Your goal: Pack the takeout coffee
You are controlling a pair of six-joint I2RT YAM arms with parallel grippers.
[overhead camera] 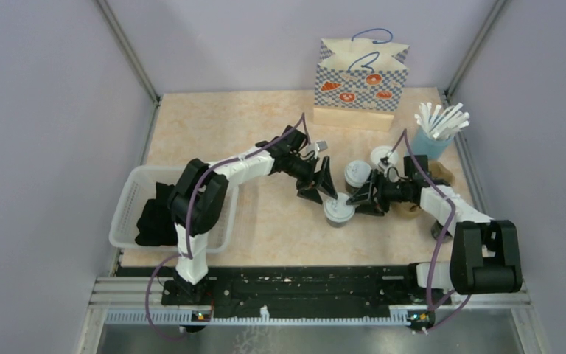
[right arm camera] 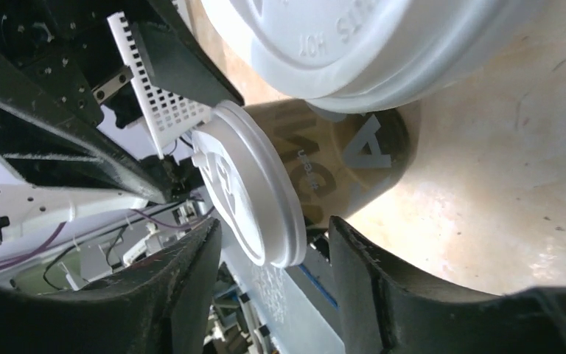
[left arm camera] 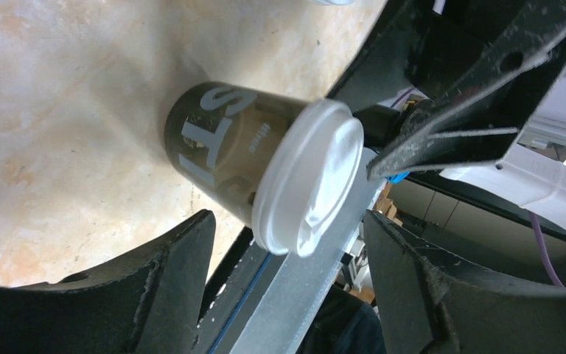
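Observation:
One takeout coffee cup (overhead camera: 338, 210), dark-sided with a white lid, stands mid-table between both grippers. In the left wrist view this cup (left arm camera: 214, 147) sits just past my left gripper (left arm camera: 287, 221), whose jaws are open with the lid's edge between the tips. My left gripper (overhead camera: 324, 192) is on the cup's left and my right gripper (overhead camera: 366, 198) on its right. In the right wrist view the cup (right arm camera: 339, 162) has its lid between the open jaws of my right gripper (right arm camera: 274, 225), with gaps on both sides. A second alike cup (overhead camera: 357, 173) stands just behind, and its lid (right arm camera: 354, 44) is close.
A checked paper bag (overhead camera: 361, 81) with blue handles stands at the back. A blue cup of white sticks (overhead camera: 435, 133) is at the back right, another white round lid (overhead camera: 384, 156) nearby. A white basket (overhead camera: 129, 214) holding something black sits at the left. Brown items (overhead camera: 413, 209) lie under the right arm.

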